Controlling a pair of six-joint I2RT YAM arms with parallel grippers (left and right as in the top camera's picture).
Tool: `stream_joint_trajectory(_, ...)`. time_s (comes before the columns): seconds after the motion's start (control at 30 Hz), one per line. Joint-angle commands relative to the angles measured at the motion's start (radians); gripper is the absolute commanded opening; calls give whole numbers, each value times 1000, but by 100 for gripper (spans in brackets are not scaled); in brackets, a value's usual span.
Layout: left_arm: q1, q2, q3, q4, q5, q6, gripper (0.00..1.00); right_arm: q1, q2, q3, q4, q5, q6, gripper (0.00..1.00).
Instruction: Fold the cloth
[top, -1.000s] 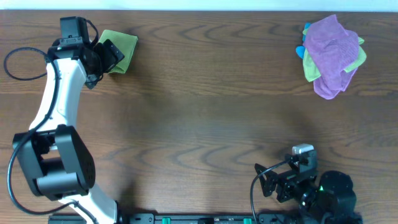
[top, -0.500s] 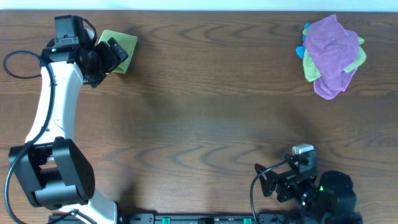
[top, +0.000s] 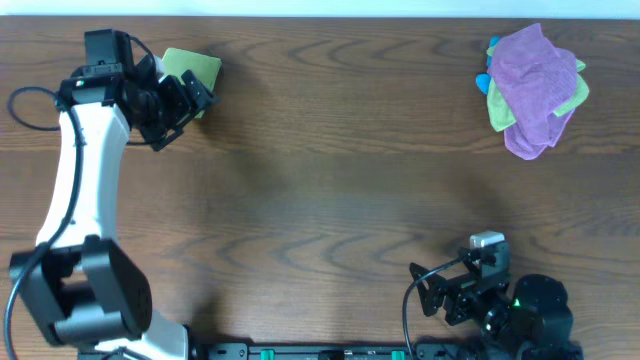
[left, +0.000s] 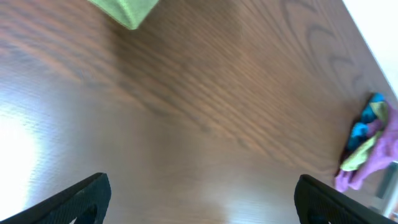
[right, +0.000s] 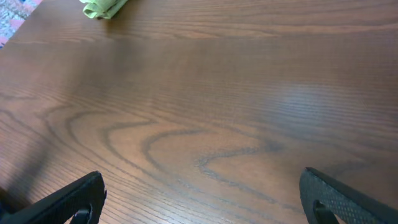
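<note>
Both empty, left jaws spread high above the table, right jaws spread.

1. I am seeing the cloth (top: 197, 66) lying on the table (top: 330, 190), at its far left corner.
2. I am finding the left gripper (top: 178, 103) hanging high above the table, on the cloth's near side, and crossing the cloth's near edge in the overhead view.
3. I am seeing a bunched pile of cloths (top: 535, 88) lying at the far right, well apart from the cloth.
4. I am finding the right gripper (top: 432, 290) sitting at the table's near edge, right of centre, well apart from both the cloth and the pile.
</note>
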Motion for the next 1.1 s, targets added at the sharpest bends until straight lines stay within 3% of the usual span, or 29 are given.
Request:
stream_joint_trajectory(0.0,0,-81,5,-13,-137,64,95,-7,-8,-5,-2,4,11,99)
stream_joint_trajectory(0.2,0,-251,-117,42,-269,98,95,-7,-8,-5,-2,4,11,99)
stream_joint_trajectory(0.6,0,-695,-686,415,-324,103,95,-7,-8,-5,-2,4,11,99)
stream_joint_trajectory(1.07,0,-1246,-1137,436,-392,261,95,-7,-8,-5,-2,4,11,99)
